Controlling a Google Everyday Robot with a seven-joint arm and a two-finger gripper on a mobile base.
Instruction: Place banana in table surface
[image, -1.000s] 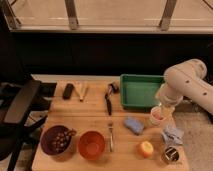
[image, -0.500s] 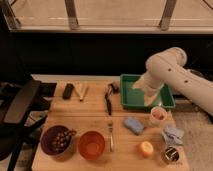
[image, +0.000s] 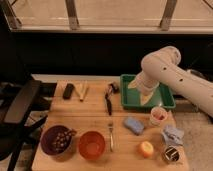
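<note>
Quick count: 1 banana (image: 82, 91), 2 bowls (purple bowl (image: 56, 140) w/ smth dark in it, orange bowl (image: 91, 145)), 1 fork (image: 111, 135), 1 green tray (image: 165, 102), 1 white cup (image: 158, 115), 1 blue sponge (image: 133, 125), 1 round fruit (image: 146, 149), 1 black block (image: 68, 91), 1 blue cloth (image: 173, 135).

Banana lies on the table surface (image: 90, 117) at the back left, just beside the black block, well apart from the arm.

Gripper (image: 145, 96) hangs over the tray, fingers spread apart, nothing between them afaict.

Vs a sec ago: the gripper was over by the cup and has swung left over the tray. Banana hasn't budged.
</note>
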